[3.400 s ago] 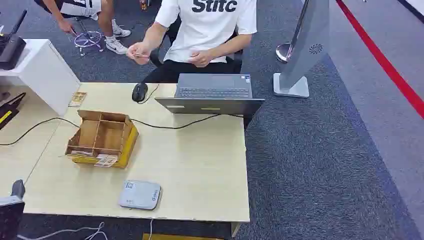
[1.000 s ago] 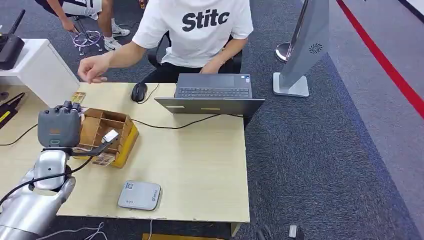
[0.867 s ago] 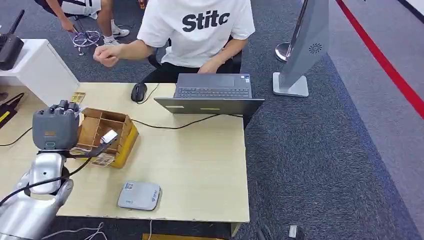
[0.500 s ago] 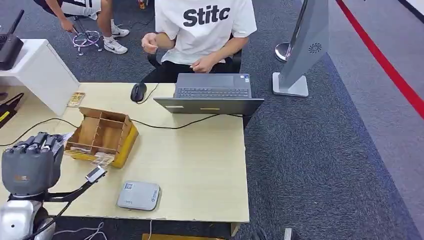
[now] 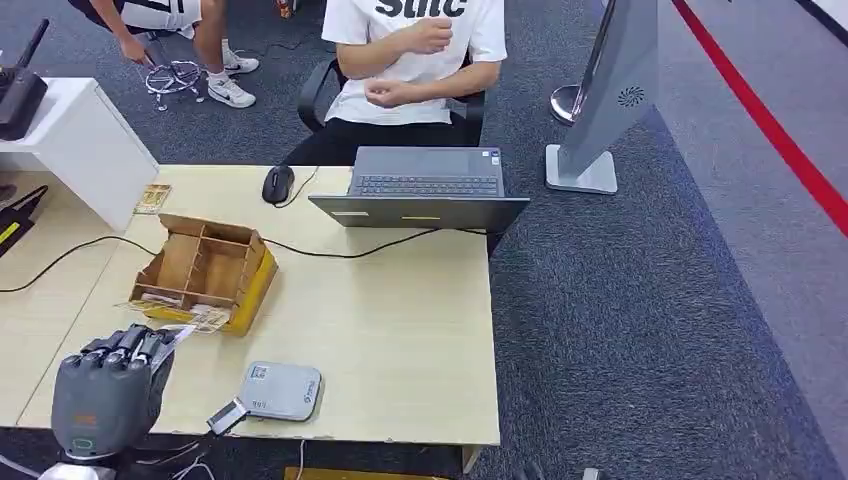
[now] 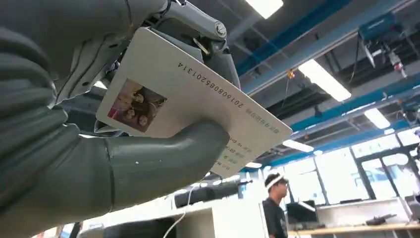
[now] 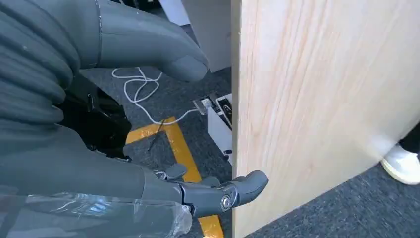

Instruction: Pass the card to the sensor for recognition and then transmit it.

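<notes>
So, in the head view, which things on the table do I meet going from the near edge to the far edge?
Card in the left robot hand → grey sensor pad → cardboard divider box → laptop.

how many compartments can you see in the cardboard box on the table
4: the cardboard box on the table is split by dividers into two far compartments and two near ones. Any contents are hard to make out from here.

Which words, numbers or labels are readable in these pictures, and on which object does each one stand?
"2016080852013 14": printed along the card that the left hand holds.
"S...c", top cut off by the frame: on the person's white shirt.
Small print at the card's far end: too small to read.
Labels on the grey sensor: too small to read.
Sticker on the laptop: too small to read.
</notes>
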Robot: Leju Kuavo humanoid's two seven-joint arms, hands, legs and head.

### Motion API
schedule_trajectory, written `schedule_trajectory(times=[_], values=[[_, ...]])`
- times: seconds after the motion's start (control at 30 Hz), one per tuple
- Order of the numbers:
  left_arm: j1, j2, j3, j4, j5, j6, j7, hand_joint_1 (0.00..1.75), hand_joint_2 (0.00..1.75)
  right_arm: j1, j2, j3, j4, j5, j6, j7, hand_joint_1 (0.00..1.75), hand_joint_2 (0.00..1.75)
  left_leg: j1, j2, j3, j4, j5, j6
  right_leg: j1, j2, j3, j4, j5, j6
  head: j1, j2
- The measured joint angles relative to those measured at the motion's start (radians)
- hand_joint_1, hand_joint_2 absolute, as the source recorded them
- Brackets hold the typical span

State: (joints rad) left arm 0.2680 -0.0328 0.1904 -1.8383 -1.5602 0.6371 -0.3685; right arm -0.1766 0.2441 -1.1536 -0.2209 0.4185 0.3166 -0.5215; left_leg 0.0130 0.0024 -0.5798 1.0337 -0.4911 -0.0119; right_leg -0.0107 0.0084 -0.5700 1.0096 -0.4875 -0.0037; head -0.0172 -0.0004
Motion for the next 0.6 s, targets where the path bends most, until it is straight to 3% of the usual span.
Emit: schedule_trajectory(times=[0.13,0.23,0.47,0.5,0.53,0.6], values=[[0.008,-0.024,0.001,0.016,0.000,-0.004,0.008,1.75,1.75,0.005,-0.006,-0.007,-0.002,-0.003,-0.001,-0.001,0.00,1.75,0.001,0.000,0.000,0.000,0.000,0.000,0.000,0.000,0.000,0.000,0.000,0.000,0.000,0.000],[0.007,-0.022,0.001,0.043,0.000,-0.011,0.045,1.75,1.75,0.006,-0.009,-0.009,-0.002,-0.003,-0.002,-0.001,0.00,1.75,0.001,0.000,0.001,0.000,0.000,0.000,0.000,0.000,0.000,0.000,0.000,0.000,0.000,0.000],[0.006,-0.020,0.001,0.049,0.000,-0.011,0.052,1.75,1.75,0.006,-0.009,-0.009,-0.002,-0.003,-0.002,-0.001,0.00,1.75,0.001,0.000,0.001,0.000,0.000,0.000,0.000,0.000,0.000,0.000,0.000,0.000,0.000,0.000],[0.001,-0.008,0.000,0.085,0.000,-0.010,0.093,1.75,1.75,0.006,-0.010,-0.009,-0.002,-0.003,-0.002,0.000,0.00,1.75,0.001,0.000,0.001,0.000,0.000,0.000,0.000,0.000,0.000,0.000,0.000,0.000,0.000,0.000],[0.001,-0.008,0.000,0.088,0.000,-0.010,0.097,1.75,1.75,0.006,-0.010,-0.009,-0.002,-0.003,-0.002,0.000,0.00,1.75,0.001,0.000,0.001,0.000,0.000,0.000,0.000,0.000,0.000,0.000,0.000,0.000,0.000,0.000],[-0.062,0.058,-0.097,0.259,0.000,0.000,0.283,1.75,1.75,0.003,-0.011,-0.009,-0.002,0.004,-0.014,0.008,0.00,1.75,0.001,-0.001,0.001,0.000,0.001,-0.001,0.001,0.000,0.000,0.001,0.000,0.000,0.000,0.000]])
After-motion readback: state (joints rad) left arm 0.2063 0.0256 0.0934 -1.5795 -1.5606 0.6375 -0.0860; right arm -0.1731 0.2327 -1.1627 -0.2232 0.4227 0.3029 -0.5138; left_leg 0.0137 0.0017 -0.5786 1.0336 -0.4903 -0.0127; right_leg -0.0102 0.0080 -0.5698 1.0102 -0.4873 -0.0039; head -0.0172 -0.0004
